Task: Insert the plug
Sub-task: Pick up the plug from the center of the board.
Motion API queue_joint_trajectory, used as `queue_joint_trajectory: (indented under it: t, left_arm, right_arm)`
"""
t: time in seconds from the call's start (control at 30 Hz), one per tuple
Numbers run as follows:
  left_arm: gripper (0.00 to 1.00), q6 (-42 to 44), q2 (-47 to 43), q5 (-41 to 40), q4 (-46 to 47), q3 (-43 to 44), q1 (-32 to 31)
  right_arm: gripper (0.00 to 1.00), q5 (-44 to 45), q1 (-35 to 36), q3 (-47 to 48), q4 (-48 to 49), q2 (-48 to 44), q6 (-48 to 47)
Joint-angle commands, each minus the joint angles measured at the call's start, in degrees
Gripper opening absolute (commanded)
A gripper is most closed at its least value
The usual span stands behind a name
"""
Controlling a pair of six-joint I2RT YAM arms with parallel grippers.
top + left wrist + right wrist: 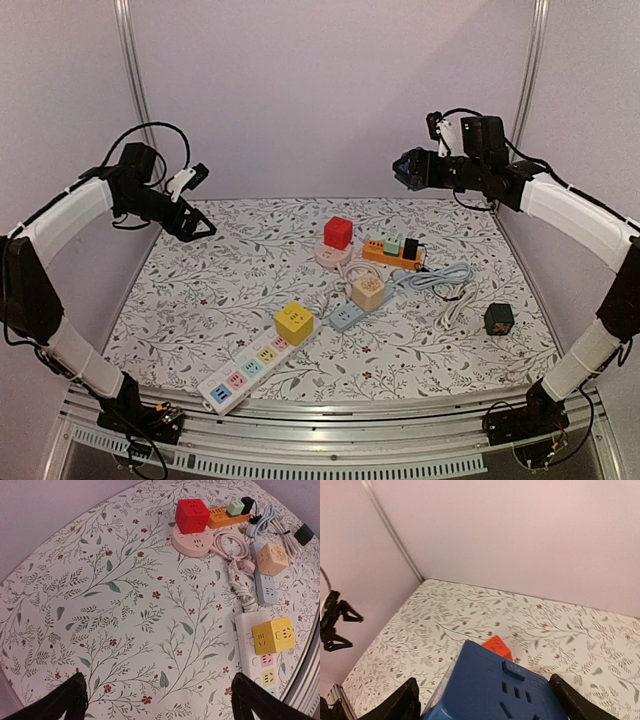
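- While the top view shows the right gripper (pixel 408 168) only as a dark shape raised above the far right of the tabletop (pixel 200 300), the right wrist view shows what it is clamped on. This is a blue cube plug (pixel 495 685), seated between both fingers with a slotted socket face toward the camera.
- The left gripper (pixel 160 700) has its jaws wide apart and holds nothing. In the top view it hangs above the far left of the tabletop.
- The left wrist view shows the socket faces best:
  - a white power strip (pixel 244 635) carrying a yellow cube (pixel 272 636);
  - a pale blue strip (pixel 265 587) carrying a beige cube (pixel 272 558);
  - a round pink base (pixel 195 542) under a red cube (pixel 192 515);
  - an orange strip (pixel 225 517) holding a green adapter (pixel 235 506) and a black adapter (pixel 247 502).
- The top view shows a dark green cube (pixel 498 318) standing alone near the right edge.
- The strips cluster at centre and right, and the white strip ends close to the near edge. The far left of the tabletop shows only its floral cover.
- The cubes are smooth plastic with rounded corners. Loose cables (pixel 445 280) coil beside the pale blue strip.
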Motion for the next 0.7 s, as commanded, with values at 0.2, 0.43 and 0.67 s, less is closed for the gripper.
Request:
queue_joint_trajectory:
  t: [0.2,0.43,0.67]
  left_arm:
    - [0.99,8.16,-6.0,4.94,-16.07,9.52,-7.59]
    - [1.0,8.37,-8.25,-0.85,-24.69,16.25,-16.68]
    - [0.99,12.68,-13.81,-1.34,-32.92,24.54,-18.1]
  right_arm:
    - [0.0,-23.21,16.11,-2.54,23.68,-9.68,-16.62]
    - [0.0,-25.83,27.41,0.23,23.85,-9.12,-28.07]
    - [0.0,-28.92,33.05,-0.4,23.85,-9.29,-39.72]
